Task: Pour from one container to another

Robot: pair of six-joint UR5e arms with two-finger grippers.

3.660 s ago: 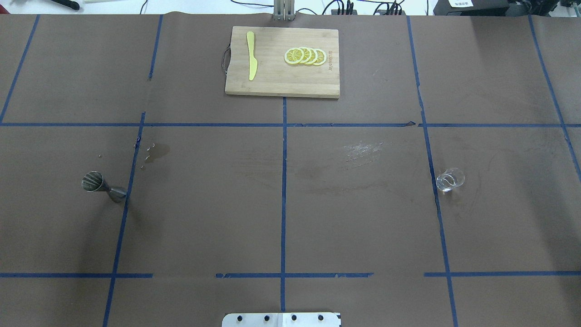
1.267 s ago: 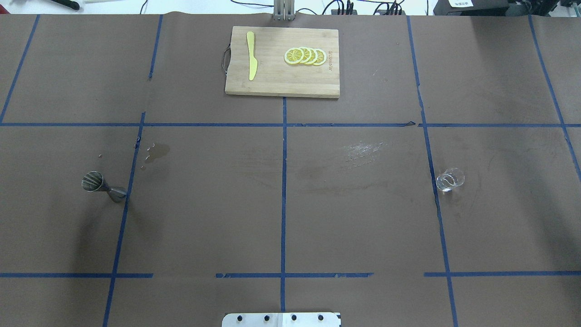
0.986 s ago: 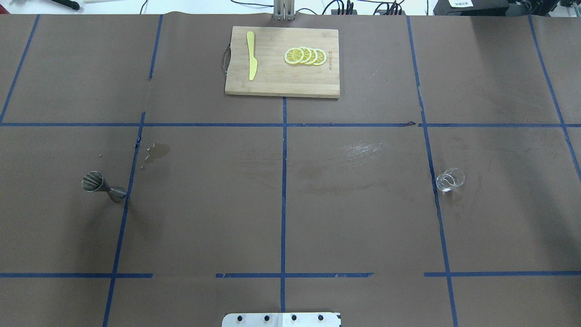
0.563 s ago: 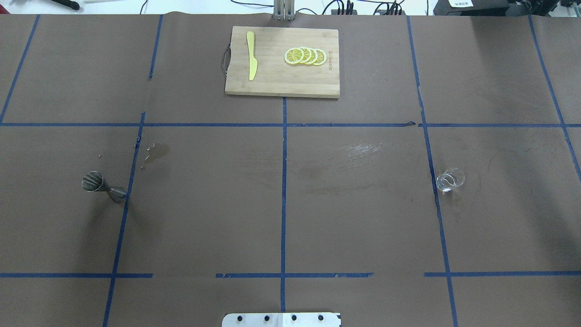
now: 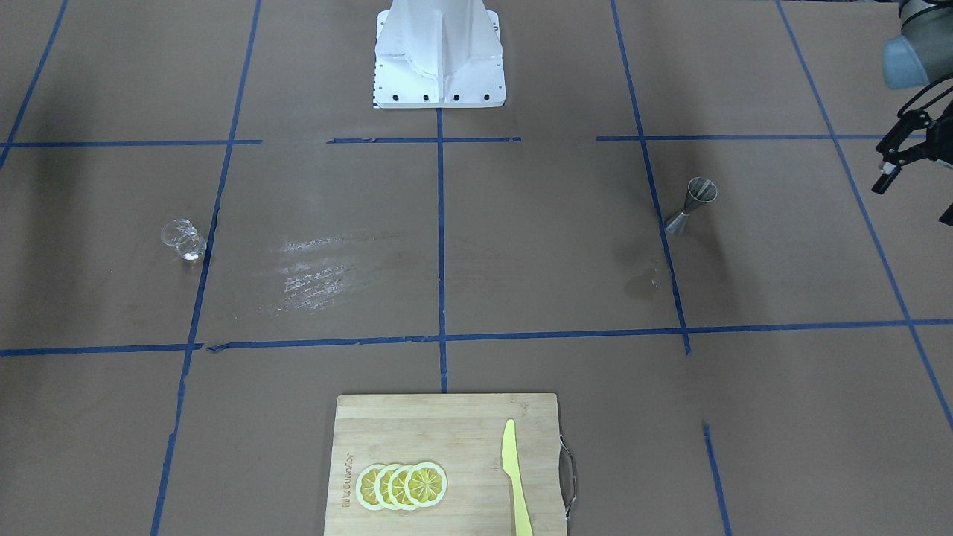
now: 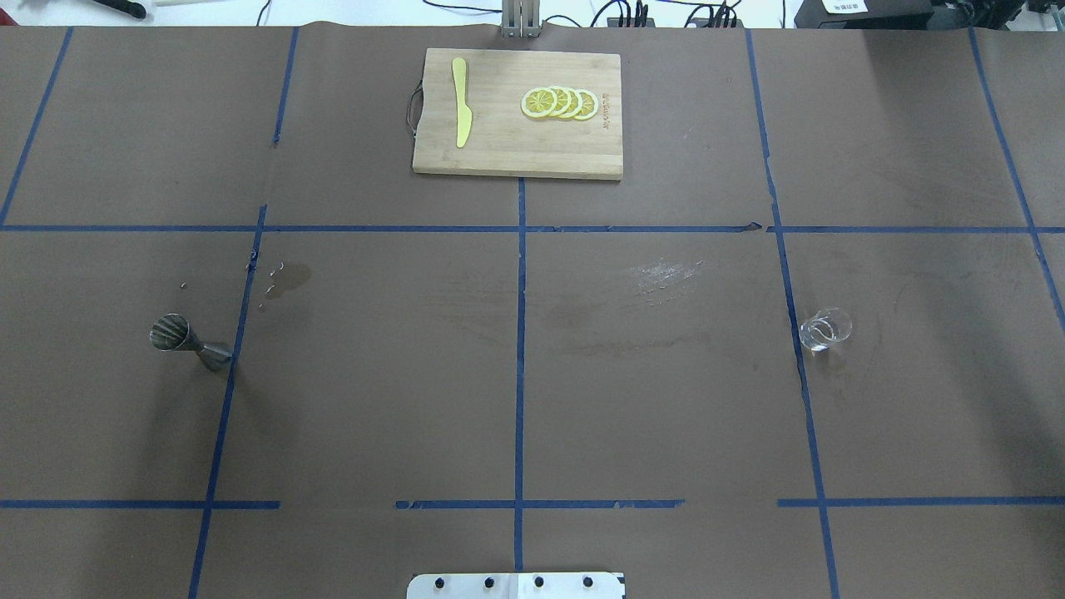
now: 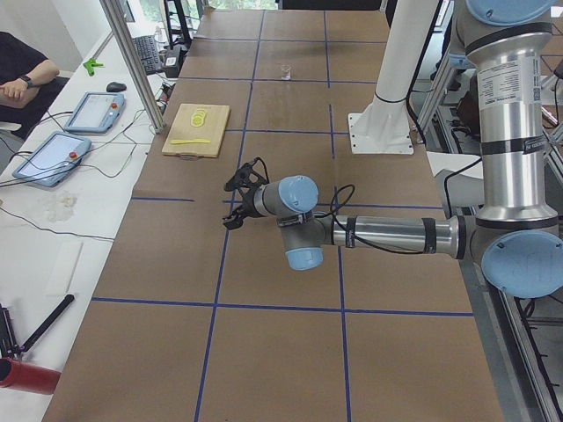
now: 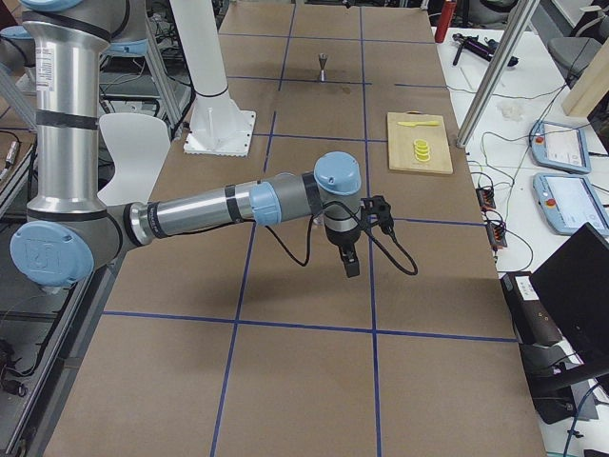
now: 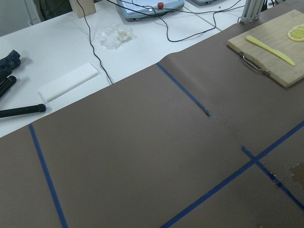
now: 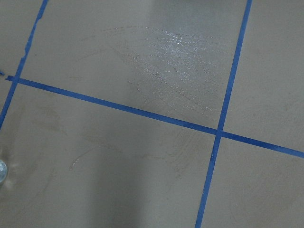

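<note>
A steel jigger (image 6: 187, 341) (image 5: 694, 205) stands upright on the brown table's left half, on a blue tape line. A small clear glass (image 6: 825, 329) (image 5: 183, 240) stands on the right half. My left gripper (image 5: 916, 190) (image 7: 236, 200) hovers open and empty out past the jigger toward the table's left end. My right gripper (image 8: 350, 252) shows only in the exterior right view, hanging near the table's right end; it is open. The glass's edge (image 10: 1, 171) peeks in at the right wrist view's left border.
A wooden cutting board (image 6: 499, 150) (image 5: 461, 417) with lemon slices (image 6: 559, 102) and a yellow knife (image 6: 460, 101) lies at the far middle. A wet stain (image 6: 293, 277) marks the paper near the jigger. Tablets (image 7: 66, 132) and a seated person (image 7: 22, 75) are beyond the far edge.
</note>
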